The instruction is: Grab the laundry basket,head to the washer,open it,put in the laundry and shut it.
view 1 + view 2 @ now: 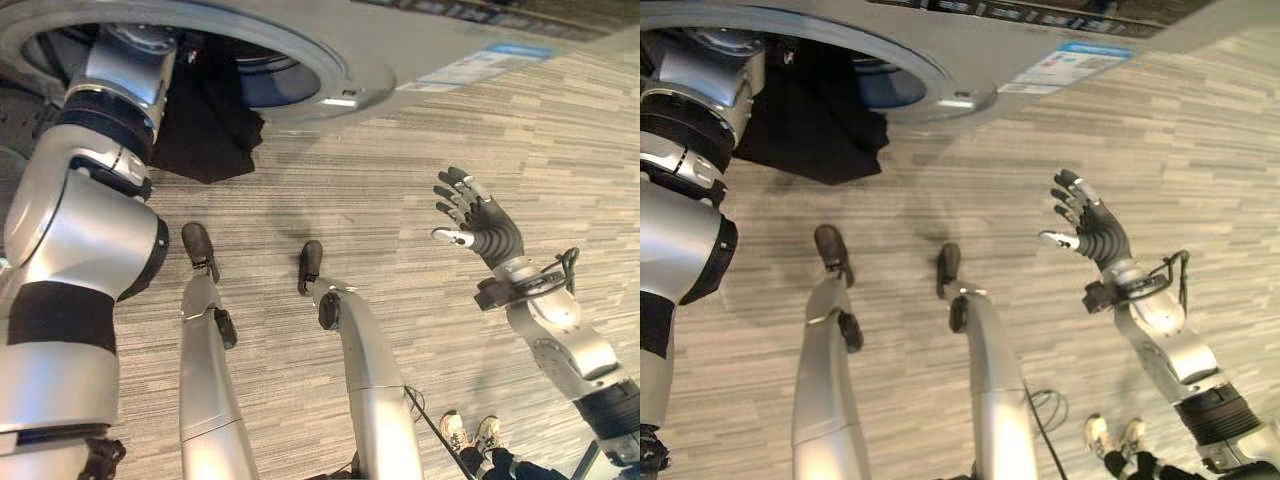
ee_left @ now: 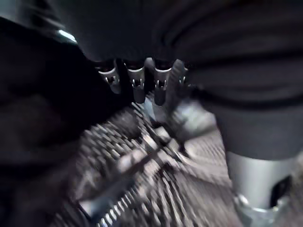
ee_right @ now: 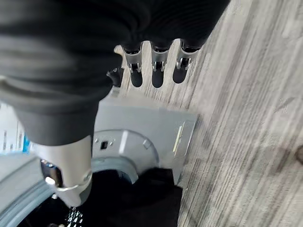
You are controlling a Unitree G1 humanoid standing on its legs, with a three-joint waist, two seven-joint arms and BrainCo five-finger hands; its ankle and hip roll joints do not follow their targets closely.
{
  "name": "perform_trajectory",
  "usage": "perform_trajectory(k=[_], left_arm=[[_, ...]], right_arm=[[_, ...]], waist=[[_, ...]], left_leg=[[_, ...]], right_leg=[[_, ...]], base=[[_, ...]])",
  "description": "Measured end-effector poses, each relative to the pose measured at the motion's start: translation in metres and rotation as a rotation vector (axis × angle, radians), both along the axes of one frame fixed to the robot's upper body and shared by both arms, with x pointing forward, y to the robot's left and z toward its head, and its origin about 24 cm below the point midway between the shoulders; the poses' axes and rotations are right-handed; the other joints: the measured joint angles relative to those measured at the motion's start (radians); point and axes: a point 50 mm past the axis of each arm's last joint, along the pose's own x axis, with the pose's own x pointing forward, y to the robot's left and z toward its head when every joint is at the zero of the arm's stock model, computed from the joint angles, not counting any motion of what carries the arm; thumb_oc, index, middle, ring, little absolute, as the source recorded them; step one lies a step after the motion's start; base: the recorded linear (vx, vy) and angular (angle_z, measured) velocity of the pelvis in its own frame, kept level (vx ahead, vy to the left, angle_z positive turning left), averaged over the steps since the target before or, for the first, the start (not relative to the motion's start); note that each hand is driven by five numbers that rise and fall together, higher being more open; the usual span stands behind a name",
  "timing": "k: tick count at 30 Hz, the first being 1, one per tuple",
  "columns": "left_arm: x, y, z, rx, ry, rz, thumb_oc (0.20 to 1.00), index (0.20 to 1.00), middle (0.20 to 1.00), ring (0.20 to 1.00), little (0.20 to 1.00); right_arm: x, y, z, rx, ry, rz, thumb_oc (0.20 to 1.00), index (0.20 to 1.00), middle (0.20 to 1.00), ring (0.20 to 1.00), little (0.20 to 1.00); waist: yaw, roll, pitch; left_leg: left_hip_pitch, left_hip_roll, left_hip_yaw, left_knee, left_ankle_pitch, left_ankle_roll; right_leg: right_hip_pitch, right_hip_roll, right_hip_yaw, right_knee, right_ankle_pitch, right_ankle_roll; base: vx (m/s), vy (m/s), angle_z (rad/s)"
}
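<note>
The grey washer (image 1: 420, 45) stands across the top with its round port (image 1: 300, 70) open. A black garment (image 1: 205, 130) hangs out over the port's lower rim toward the floor, also seen in the right wrist view (image 3: 142, 198). My left arm (image 1: 110, 110) reaches through the port into the drum. Its hand (image 2: 137, 85) shows in the left wrist view with straight fingers over the perforated drum wall (image 2: 142, 161), nothing between them. My right hand (image 1: 480, 225) hovers over the floor well right of the port, fingers spread and holding nothing.
Striped grey carpet (image 1: 400, 200) runs below the washer. A person's white shoes (image 1: 470, 432) stand at the lower right, close behind my right arm.
</note>
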Motion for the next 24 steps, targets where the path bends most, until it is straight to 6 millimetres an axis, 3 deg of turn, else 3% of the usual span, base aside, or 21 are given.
perform_trajectory(k=[4,8,11,14,16,20,21,23,24], left_arm=[[-0.005,-0.024,0.009,0.092,-0.086,-0.015,1.000,1.000,1.000,1.000,1.000],[-0.013,-0.046,0.010,0.035,-0.204,-0.063,1.000,1.000,1.000,1.000,1.000],[-0.029,-0.056,-0.013,0.076,-0.323,-0.151,1.000,1.000,1.000,1.000,1.000],[-0.032,-0.027,-0.052,0.049,-0.308,-0.090,1.000,1.000,1.000,1.000,1.000],[-0.037,-0.018,-0.059,-0.033,-0.305,-0.123,1.000,1.000,1.000,1.000,1.000],[-0.048,0.001,-0.079,-0.018,-0.206,-0.257,1.000,1.000,1.000,1.000,1.000],[-0.047,0.004,-0.088,-0.021,-0.168,-0.266,1.000,1.000,1.000,1.000,1.000],[-0.059,0.013,-0.112,0.005,-0.109,-0.324,1.000,1.000,1.000,1.000,1.000],[-0.063,0.019,-0.133,0.017,-0.043,-0.335,1.000,1.000,1.000,1.000,1.000]], right_arm=[[-0.003,0.003,-0.007,-0.007,0.030,0.024,1.000,1.000,1.000,1.000,1.000],[-0.006,0.012,-0.016,-0.028,0.061,0.086,1.000,1.000,1.000,1.000,1.000],[-0.008,0.008,-0.028,-0.010,0.096,0.057,1.000,1.000,1.000,1.000,1.000],[-0.010,0.007,-0.037,-0.004,0.111,0.032,1.000,1.000,1.000,1.000,1.000],[-0.012,0.004,-0.042,0.010,0.131,0.014,1.000,1.000,1.000,1.000,1.000],[-0.015,0.001,-0.056,-0.012,0.193,0.011,1.000,1.000,1.000,1.000,1.000],[-0.016,-0.001,-0.060,-0.019,0.213,0.000,1.000,1.000,1.000,1.000,1.000],[-0.016,-0.007,-0.069,-0.025,0.242,-0.039,1.000,1.000,1.000,1.000,1.000],[-0.018,-0.011,-0.077,-0.043,0.274,-0.057,1.000,1.000,1.000,1.000,1.000]], waist=[[-0.002,0.000,0.000],[0.019,0.003,0.002],[0.060,0.005,0.003],[0.093,0.006,0.004],[0.106,0.006,0.004],[0.113,0.015,0.004],[0.132,0.024,0.004],[0.127,0.034,0.006],[0.142,0.044,0.005]], left_leg=[[-0.001,0.005,-0.015,0.002,0.011,-0.014],[0.001,0.004,-0.028,0.001,0.014,-0.018],[0.024,-0.012,-0.043,0.000,0.014,-0.020],[0.054,-0.015,-0.042,-0.015,0.012,-0.019],[0.060,-0.016,-0.041,-0.016,0.012,-0.019],[0.084,-0.015,-0.048,-0.020,0.019,-0.029],[0.092,-0.016,-0.049,-0.022,0.020,-0.029],[0.119,-0.016,-0.049,-0.032,0.020,-0.030],[0.134,-0.018,-0.049,-0.033,0.018,-0.030]], right_leg=[[0.003,0.006,-0.014,0.005,0.000,-0.005],[0.012,0.005,-0.028,0.006,-0.004,-0.010],[0.034,-0.012,-0.038,0.036,-0.035,-0.019],[0.053,-0.016,-0.033,0.042,-0.050,-0.019],[0.054,-0.017,-0.033,0.049,-0.052,-0.023],[0.088,-0.018,-0.048,0.045,-0.055,-0.028],[0.097,-0.023,-0.050,0.041,-0.056,-0.028],[0.127,-0.024,-0.056,0.029,-0.056,-0.028],[0.145,-0.025,-0.056,0.022,-0.057,-0.026]], base=[[-0.01,0.005,-0.01],[-0.02,0.007,0.07],[-0.04,0.045,0.21],[-0.05,0.046,0.09],[-0.02,0.012,0.02],[-0.01,0.023,0.02],[-0.02,0.057,0.03],[-0.01,0.039,0.03],[0.01,0.052,0.03]])
